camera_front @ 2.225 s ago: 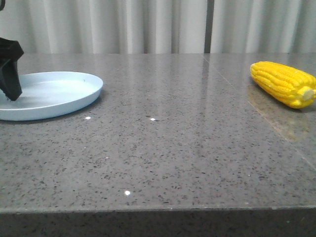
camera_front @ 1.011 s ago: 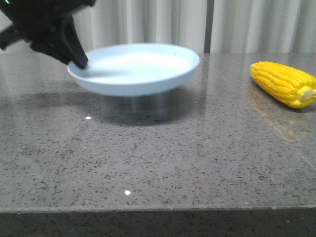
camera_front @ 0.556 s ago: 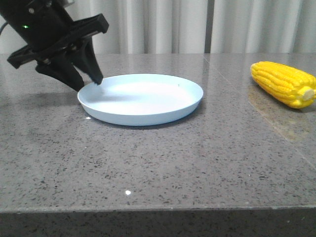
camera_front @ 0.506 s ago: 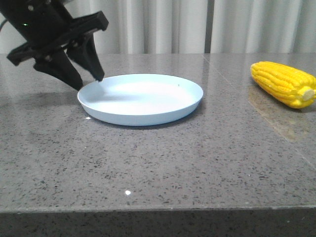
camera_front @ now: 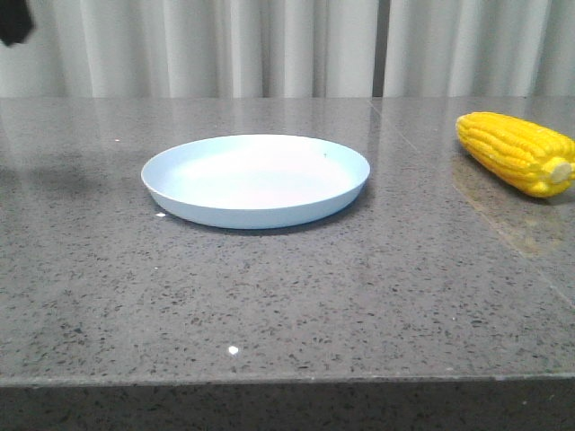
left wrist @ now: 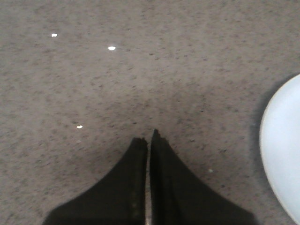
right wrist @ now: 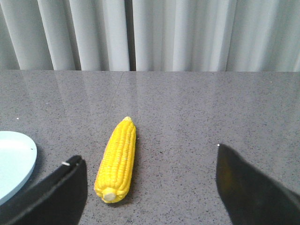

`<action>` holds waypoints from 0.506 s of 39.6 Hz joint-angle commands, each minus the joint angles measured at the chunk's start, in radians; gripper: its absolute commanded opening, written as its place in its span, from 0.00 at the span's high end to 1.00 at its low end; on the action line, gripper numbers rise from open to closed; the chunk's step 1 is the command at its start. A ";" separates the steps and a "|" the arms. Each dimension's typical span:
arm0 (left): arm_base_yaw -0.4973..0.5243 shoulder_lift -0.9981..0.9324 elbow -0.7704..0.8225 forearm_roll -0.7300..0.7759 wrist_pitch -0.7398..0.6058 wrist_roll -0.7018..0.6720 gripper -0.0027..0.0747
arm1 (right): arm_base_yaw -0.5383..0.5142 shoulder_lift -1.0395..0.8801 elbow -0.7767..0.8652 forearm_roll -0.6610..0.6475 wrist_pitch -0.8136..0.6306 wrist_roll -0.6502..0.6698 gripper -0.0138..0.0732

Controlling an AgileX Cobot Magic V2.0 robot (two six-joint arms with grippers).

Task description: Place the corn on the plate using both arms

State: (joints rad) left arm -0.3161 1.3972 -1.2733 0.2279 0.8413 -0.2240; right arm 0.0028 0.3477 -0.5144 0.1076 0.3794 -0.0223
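Near the table's right edge the corn (camera_front: 516, 151) lies ungrasped — plate (camera_front: 256, 180) set mid-table, left gripper (left wrist: 148, 140) pinched together, right gripper (right wrist: 150, 183) spread apart.

Left claw (left wrist: 148, 140): matte black, two broad fingers (left wrist: 126, 187) tapering to thin, slightly ragged tips, with only a pale hairline seam between them. Right claw (right wrist: 150, 187): same dull black, two wide wedge-shaped fingers (right wrist: 248, 187), blurred at the edges, one showing a small pale fleck at its tip. No cables, screws or markings visible.
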 commanded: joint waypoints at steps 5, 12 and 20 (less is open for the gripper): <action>-0.005 -0.158 0.081 0.080 -0.041 -0.048 0.99 | 0.002 0.014 -0.036 0.005 -0.074 -0.006 0.16; -0.004 -0.316 0.228 0.080 -0.127 -0.048 0.99 | 0.002 0.014 -0.036 0.005 -0.074 -0.006 0.16; -0.004 -0.550 0.438 0.094 -0.283 -0.048 0.99 | 0.002 0.014 -0.036 0.005 -0.074 -0.006 0.16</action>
State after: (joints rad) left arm -0.3161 0.9423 -0.8803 0.2995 0.6874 -0.2592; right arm 0.0028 0.3477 -0.5144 0.1076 0.3794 -0.0223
